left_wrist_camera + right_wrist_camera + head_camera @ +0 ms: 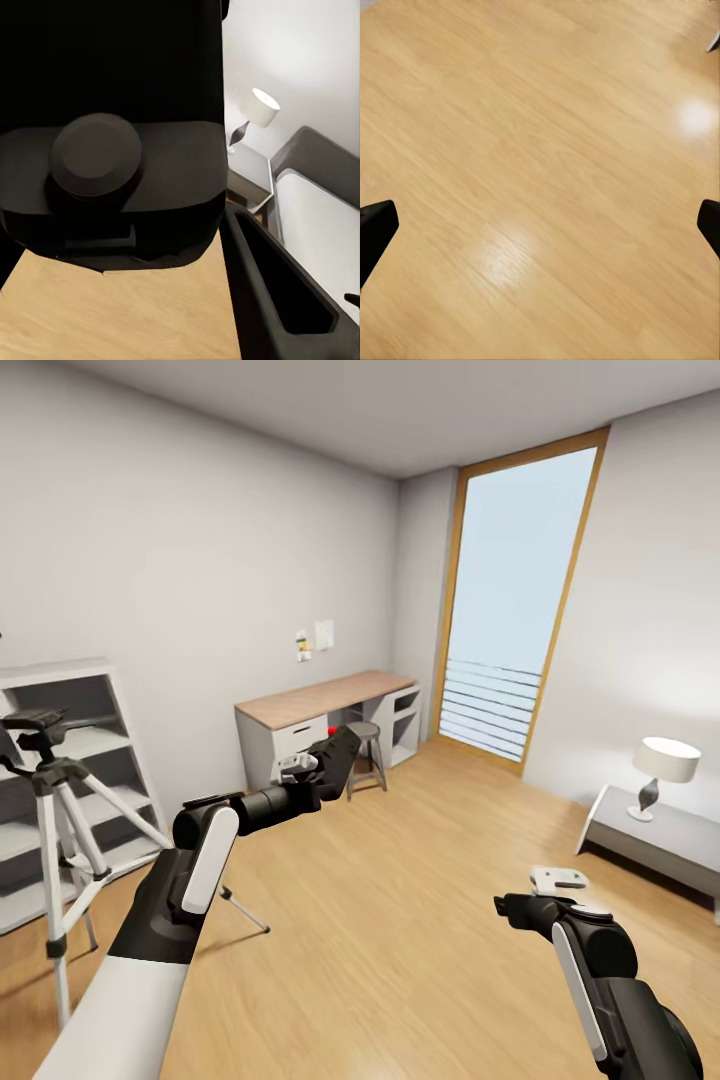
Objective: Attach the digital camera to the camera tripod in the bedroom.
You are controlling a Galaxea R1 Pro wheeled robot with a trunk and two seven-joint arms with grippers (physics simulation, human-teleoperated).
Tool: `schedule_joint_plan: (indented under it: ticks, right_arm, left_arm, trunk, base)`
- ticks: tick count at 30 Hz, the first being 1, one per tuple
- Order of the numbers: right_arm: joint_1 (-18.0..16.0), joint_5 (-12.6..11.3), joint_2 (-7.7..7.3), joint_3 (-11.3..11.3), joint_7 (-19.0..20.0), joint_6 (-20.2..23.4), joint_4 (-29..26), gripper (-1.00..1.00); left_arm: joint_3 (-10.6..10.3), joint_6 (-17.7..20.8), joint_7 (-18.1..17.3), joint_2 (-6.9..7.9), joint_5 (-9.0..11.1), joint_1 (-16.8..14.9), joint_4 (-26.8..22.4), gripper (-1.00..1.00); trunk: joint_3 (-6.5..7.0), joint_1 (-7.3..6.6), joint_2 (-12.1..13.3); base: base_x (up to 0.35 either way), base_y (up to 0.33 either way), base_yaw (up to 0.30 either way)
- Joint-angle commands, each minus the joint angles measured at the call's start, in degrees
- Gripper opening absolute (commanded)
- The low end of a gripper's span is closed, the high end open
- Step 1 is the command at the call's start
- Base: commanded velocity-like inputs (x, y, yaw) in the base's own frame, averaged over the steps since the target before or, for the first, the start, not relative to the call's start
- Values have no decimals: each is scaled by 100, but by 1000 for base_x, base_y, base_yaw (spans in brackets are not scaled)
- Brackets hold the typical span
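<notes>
Left gripper clamps the digital camera near the camera tripod; right gripper spread apart over floor

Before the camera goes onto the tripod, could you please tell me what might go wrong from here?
The digital camera hangs in the left gripper over bare floor; a slip would probably drop it. The camera tripod stands at the head view's left edge, close to the left arm, whose swing might knock a leg.

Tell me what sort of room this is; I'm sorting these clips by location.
Likely a bedroom: a lamp on a low nightstand, a desk with a stool, and wood floor. A tripod stands by shelves.
</notes>
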Motion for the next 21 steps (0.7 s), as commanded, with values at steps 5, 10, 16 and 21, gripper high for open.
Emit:
schedule_joint_plan:
  ticks: [5,10,16,21]
  right_arm:
    - [-3,5,-4,4,-11,138,-6,100]
    - [-3,6,-11,4,6,235,-12,100]
    - [-3,5,-13,-3,21,228,-14,100]
    - [-3,5,-14,-4,10,221,-13,100]
  left_arm:
    - [7,23,-35,-3,-31,-3,-1,-100]
    - [7,23,-35,-3,-32,-2,-1,-100]
    - [7,23,-35,-3,-32,-4,5,-100]
    - [7,23,-35,-3,-32,-3,11,-100]
  trunk:
    - [-6,6,-7]
    - [-6,6,-7]
    - [-6,6,-7]
    - [-6,6,-7]
  base:
    - [324,0,0]
    - [324,0,0]
    - [324,0,0]
    - [323,-1,0]
